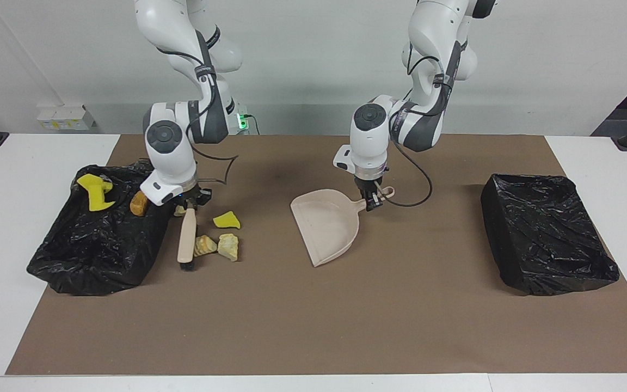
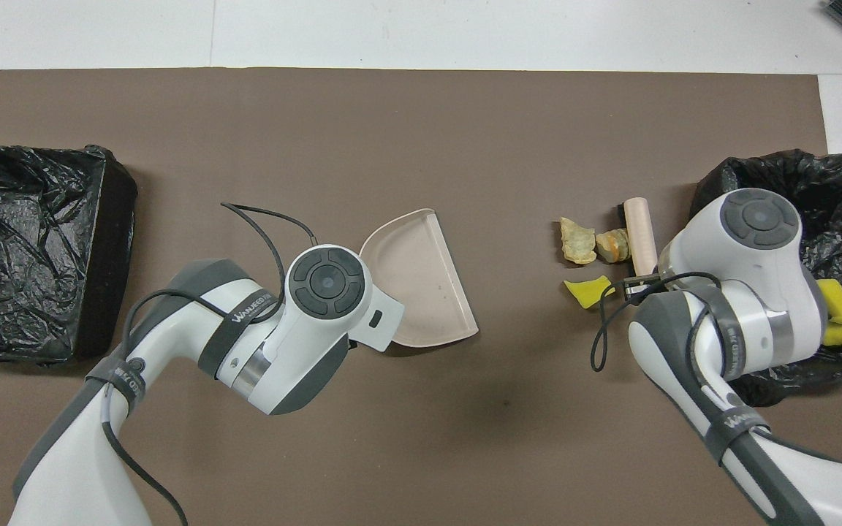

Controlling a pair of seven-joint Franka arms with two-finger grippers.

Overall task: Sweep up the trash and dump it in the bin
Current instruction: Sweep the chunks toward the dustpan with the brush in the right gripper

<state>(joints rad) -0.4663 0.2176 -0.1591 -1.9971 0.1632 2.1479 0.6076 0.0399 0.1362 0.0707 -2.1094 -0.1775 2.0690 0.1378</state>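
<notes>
My right gripper (image 1: 189, 204) is shut on the handle of the beige brush (image 1: 186, 239), whose dark bristles rest on the mat beside the bin (image 1: 96, 256) at the right arm's end. Two tan trash lumps (image 1: 204, 245) (image 1: 228, 247) and a yellow chunk (image 1: 227, 220) lie just beside the brush, toward the dustpan. Another lump (image 1: 179, 210) peeks out at the gripper. My left gripper (image 1: 371, 203) is shut on the handle of the beige dustpan (image 1: 327, 228), which sits mid-mat, mouth turned toward the brush. In the overhead view the brush (image 2: 640, 232), lumps (image 2: 577, 241) and dustpan (image 2: 421, 277) show.
A yellow sponge piece (image 1: 94, 190) and an orange-brown lump (image 1: 139, 202) lie in the black-bagged bin beside the brush. A second black-bagged bin (image 1: 547, 239) stands at the left arm's end. The brown mat (image 1: 313, 326) covers the white table.
</notes>
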